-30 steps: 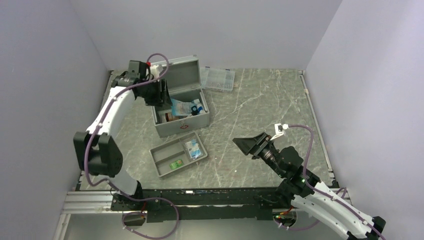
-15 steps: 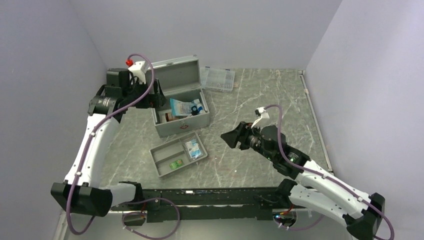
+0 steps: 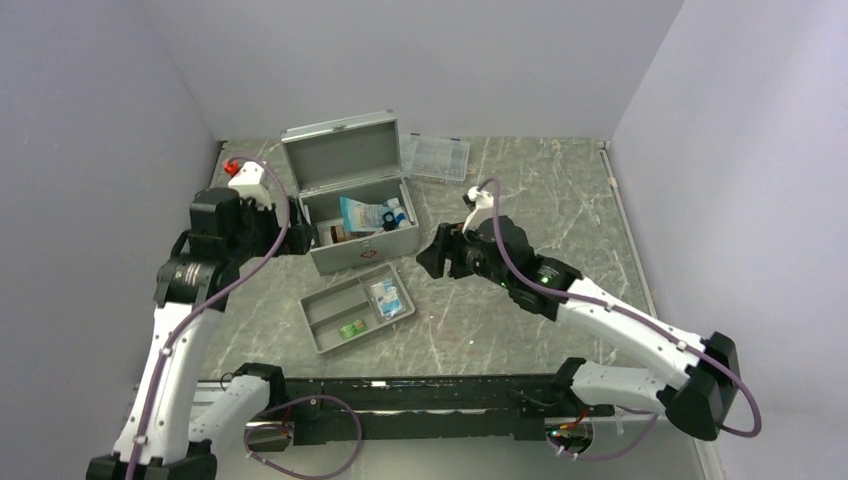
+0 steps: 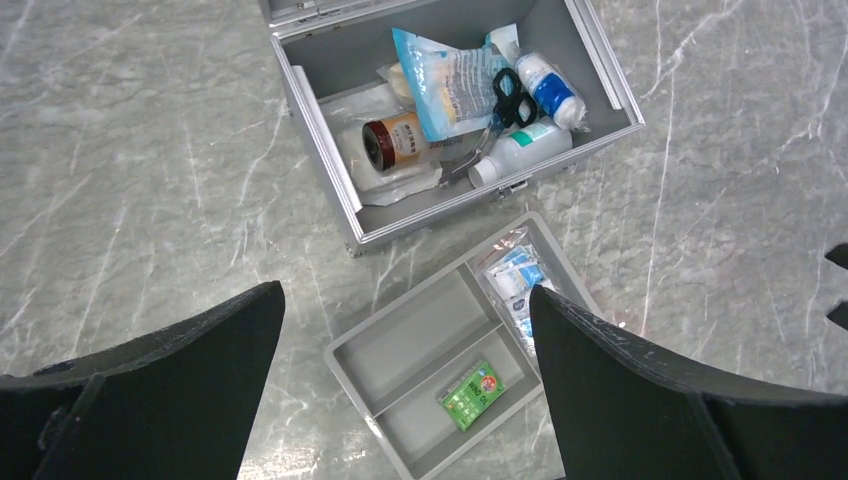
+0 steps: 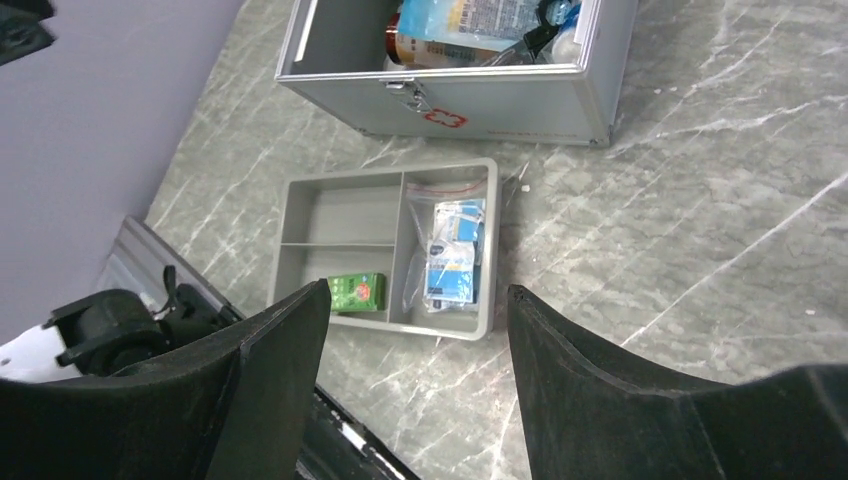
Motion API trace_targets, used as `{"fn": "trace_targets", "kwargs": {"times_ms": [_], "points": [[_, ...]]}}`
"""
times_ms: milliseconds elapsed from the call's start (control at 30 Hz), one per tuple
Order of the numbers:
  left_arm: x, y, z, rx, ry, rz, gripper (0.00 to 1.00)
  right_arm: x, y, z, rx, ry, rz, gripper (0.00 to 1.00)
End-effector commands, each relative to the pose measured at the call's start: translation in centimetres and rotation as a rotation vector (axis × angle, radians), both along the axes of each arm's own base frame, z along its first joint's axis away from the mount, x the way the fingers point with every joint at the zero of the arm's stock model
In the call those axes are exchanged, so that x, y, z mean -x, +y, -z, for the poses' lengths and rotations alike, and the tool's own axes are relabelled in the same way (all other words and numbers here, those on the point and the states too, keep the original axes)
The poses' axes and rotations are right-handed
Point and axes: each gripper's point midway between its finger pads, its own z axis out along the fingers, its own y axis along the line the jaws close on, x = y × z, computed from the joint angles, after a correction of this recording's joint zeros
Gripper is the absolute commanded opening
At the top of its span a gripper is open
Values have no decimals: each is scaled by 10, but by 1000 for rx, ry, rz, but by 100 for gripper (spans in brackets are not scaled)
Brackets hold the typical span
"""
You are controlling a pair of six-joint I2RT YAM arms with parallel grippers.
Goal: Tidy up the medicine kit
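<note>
Since a second ago the left arm has drawn away from the raised lid and now hangs to the left of the medicine kit (image 3: 365, 252). The left gripper (image 4: 405, 295) has spread from partly closed to fully wide, with nothing between its fingers. The right arm has swung in from the right side of the table (image 3: 520, 210) and now sits just off the kit's front right corner. The right gripper (image 5: 418, 292) has its jaws well apart and likewise holds nothing. The kit has not shifted. It stands at the back left of the table with its lid upright and a red mark on its front wall. Inside lie a brown bottle (image 4: 393, 138) on a clear bag, a blue-and-white pouch (image 4: 455, 85), black-handled scissors (image 4: 510, 95), a white bottle (image 4: 520, 150) and a blue-wrapped roll (image 4: 550, 85). Just in front of the kit sits a shallow grey divided tray (image 3: 330, 312). It holds a small green box (image 4: 472, 390) in one compartment and bagged blue-and-white packets (image 4: 515, 290) in its long side compartment, while the third compartment is bare. A flat clear plastic case (image 3: 436, 157) lies behind the kit to its right.
</note>
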Motion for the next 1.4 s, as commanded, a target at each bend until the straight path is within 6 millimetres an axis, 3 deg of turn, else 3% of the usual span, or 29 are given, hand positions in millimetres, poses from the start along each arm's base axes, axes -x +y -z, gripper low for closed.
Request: {"fn": "trace_targets", "kwargs": {"times_ms": [0, 167, 300, 833, 1000, 1367], "points": [[13, 13, -10, -15, -85, -58, 99, -22, 15, -15, 51, -56, 5, 68], [25, 16, 7, -42, -67, -53, 99, -50, 37, -13, 100, -55, 25, 66], [30, 18, 19, -43, -86, -60, 99, -56, 62, 0, 116, -6, -25, 61], [47, 41, 34, -52, -197, -184, 99, 1, 133, 93, 306, 131, -196, 48], [49, 40, 35, -49, -206, -180, 99, 10, 144, 117, 357, 170, -215, 39], [49, 37, 36, -43, -205, -165, 99, 19, 152, 150, 427, 217, -216, 36]]}}
